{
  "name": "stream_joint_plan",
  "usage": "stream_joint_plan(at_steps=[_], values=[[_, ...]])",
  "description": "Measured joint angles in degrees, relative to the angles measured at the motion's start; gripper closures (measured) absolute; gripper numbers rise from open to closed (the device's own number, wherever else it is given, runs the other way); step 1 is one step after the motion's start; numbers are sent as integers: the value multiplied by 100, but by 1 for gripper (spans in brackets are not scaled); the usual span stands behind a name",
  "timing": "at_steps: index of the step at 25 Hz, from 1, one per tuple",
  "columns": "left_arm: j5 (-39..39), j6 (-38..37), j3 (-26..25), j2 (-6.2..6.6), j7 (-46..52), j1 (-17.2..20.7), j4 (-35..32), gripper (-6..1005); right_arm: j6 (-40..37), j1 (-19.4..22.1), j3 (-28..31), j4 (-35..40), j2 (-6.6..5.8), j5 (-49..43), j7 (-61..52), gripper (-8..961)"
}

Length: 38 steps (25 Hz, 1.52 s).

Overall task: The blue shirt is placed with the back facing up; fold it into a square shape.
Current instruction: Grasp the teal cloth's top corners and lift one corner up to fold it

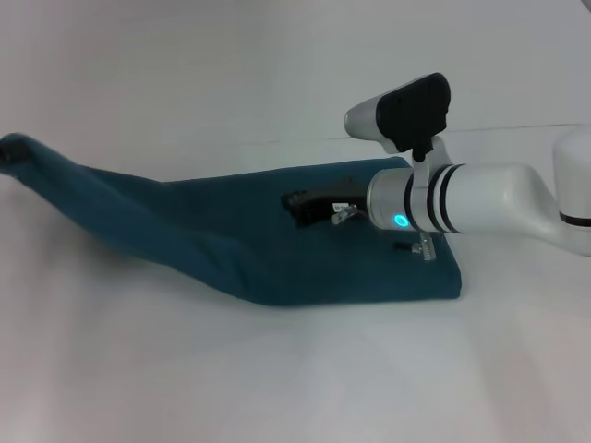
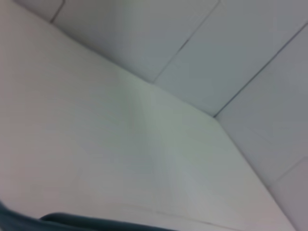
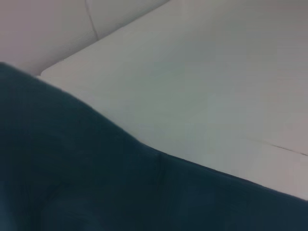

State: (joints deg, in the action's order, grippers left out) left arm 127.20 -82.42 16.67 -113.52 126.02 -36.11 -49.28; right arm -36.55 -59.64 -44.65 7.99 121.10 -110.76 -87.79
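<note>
The blue shirt (image 1: 277, 245) lies partly folded across the middle of the white table (image 1: 277, 369). Its left end (image 1: 55, 175) is pulled out and lifted off the surface, casting a shadow beneath. It runs to the picture's left edge, where a dark bit of my left gripper (image 1: 6, 153) holds it. A sliver of the shirt (image 2: 72, 222) shows in the left wrist view. My right gripper (image 1: 303, 207) reaches in from the right and sits low on the shirt's upper middle. The right wrist view is half filled by the shirt's fabric (image 3: 96, 183) close up.
The white table spreads all around the shirt, with its far edge (image 1: 517, 127) meeting a pale wall behind. My right arm's white forearm (image 1: 480, 198) hangs over the shirt's right end.
</note>
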Motion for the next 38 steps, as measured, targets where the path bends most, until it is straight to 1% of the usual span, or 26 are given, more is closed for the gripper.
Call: stream_joint_plan(at_steps=[4,8,14,18,22,26,31,38], values=[[-58,-15,20,10,-3,-155,6,940,-12,-76,-64,-60,7,-7,10,955],[-269,4,136,10,-11,-224,5,939,-36,-108,-187,-80,9,-1,11,955],[-305,128,233,19,-13,-337,35,936,-113,-199,-288,-206,12,-6,14,955],[-309,209,280,-16,-16,-434,66,935,-249,-275,-442,-241,46,-2,16,954],[-344,335,426,-25,-23,-564,203,933,-377,-323,-486,-244,49,-2,17,947],[-487,470,686,-40,-25,-603,293,932,-450,-326,-492,-244,23,-3,16,939],[-543,503,747,-53,-26,-604,334,930,-509,-299,-492,-195,7,-5,-18,930],[-547,549,846,-63,-25,-636,349,927,-545,-141,-445,-124,-29,5,-47,917]])
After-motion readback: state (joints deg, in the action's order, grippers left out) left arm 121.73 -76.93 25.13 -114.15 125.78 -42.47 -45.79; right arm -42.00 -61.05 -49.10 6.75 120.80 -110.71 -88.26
